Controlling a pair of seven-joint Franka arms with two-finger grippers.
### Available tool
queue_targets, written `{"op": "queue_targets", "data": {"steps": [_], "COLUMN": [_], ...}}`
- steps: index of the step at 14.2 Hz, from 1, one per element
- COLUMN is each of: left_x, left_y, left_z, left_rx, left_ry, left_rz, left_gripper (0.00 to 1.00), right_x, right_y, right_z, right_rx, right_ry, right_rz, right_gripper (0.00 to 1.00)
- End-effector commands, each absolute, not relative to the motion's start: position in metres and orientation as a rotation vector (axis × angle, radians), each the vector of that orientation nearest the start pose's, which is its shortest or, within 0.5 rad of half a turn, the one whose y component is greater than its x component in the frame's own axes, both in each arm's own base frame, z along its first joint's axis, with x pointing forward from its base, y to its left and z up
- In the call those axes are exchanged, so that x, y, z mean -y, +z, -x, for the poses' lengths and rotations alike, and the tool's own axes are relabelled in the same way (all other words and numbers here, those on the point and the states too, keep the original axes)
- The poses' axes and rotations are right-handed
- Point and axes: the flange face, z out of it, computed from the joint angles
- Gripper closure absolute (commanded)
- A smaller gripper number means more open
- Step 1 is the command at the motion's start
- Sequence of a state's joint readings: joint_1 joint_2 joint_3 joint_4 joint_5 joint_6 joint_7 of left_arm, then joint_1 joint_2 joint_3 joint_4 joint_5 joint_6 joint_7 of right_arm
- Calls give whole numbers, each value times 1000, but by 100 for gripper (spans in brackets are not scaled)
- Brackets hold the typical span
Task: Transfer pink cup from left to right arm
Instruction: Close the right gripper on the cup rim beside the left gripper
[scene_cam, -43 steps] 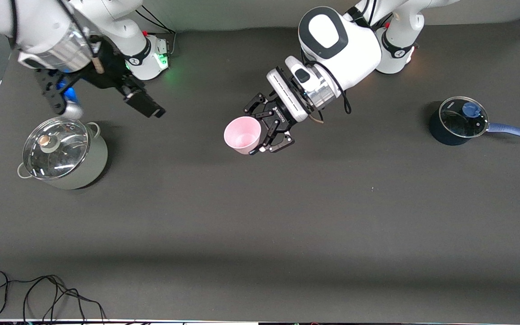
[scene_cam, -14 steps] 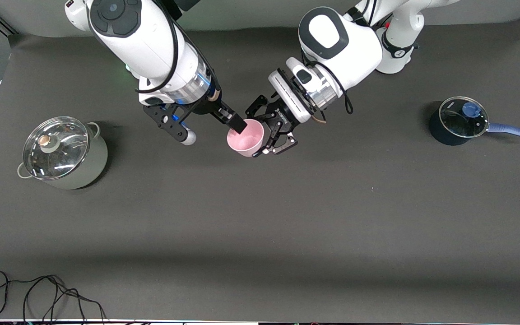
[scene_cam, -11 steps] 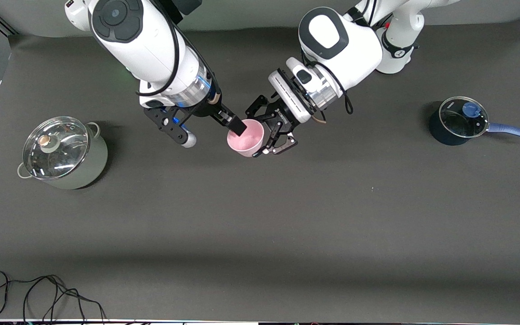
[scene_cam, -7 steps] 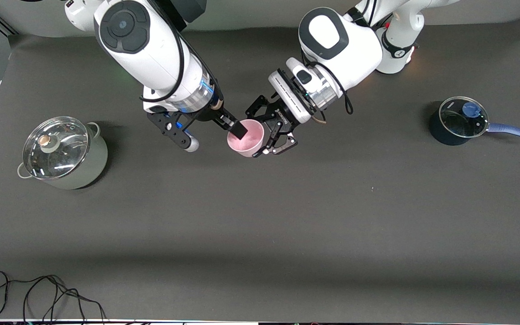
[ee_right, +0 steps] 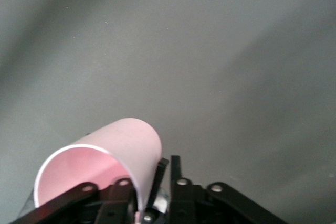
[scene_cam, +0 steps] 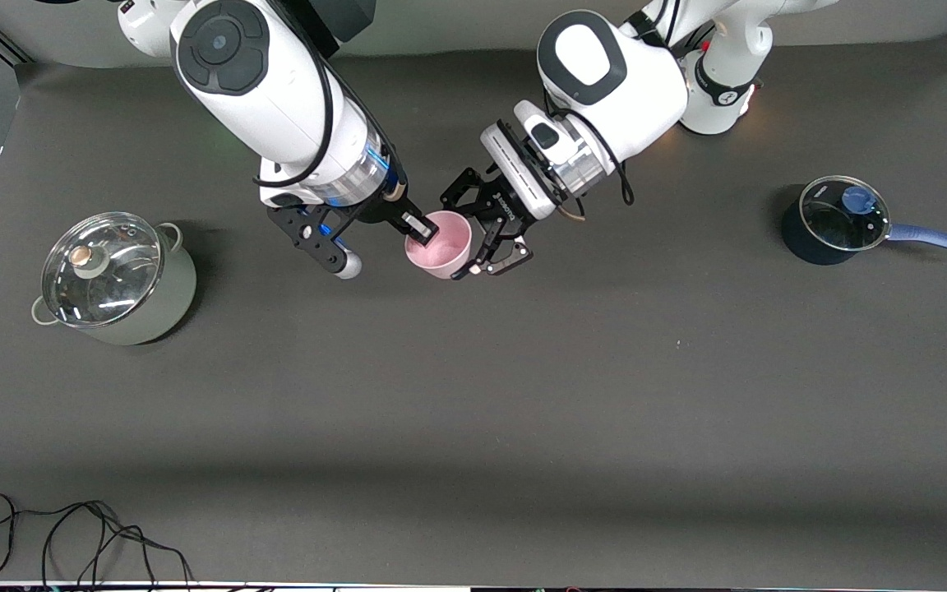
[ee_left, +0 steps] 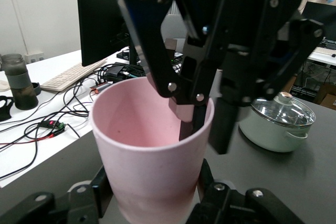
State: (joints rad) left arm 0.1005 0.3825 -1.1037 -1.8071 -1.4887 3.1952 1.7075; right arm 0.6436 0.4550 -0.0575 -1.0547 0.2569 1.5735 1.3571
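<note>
Front view shows the pink cup (scene_cam: 439,245) held in the air over the bare mat between the two arm bases, roughly upright with its mouth up. The left gripper (scene_cam: 486,238) clamps it by the body, toward the left arm's end of the table. The right gripper (scene_cam: 418,231) meets the cup at the rim that faces the steel stockpot (scene_cam: 116,278). In the left wrist view one flat finger (ee_left: 190,121) reaches down inside the mouth and the other runs outside, pinching the wall. Both claws grip the cup, so the handover probably turns on the left one letting go.
</note>
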Motion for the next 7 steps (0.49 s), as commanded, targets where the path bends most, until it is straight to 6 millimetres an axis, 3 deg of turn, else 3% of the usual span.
{"op": "queue_targets", "data": {"steps": [1,4,7], "left_x": [418,418,416], "left_y": [478,476,475], "left_z": [-480,-481,-482], "left_rx": [940,938,934], "left_ry": [1226,1221,1219], "left_rz": [-2003,-2004,-2008], "left_gripper": [65,62,39], "right_x": [-403,-402,-400], "right_y": [591,591,593], "right_z": [-553,-553,-554], "right_rx": [-1079,-1081,-1075], "right_ry": [237,234,230], "right_rz": [2768,2767,2766], "right_gripper": [100,100,100]}}
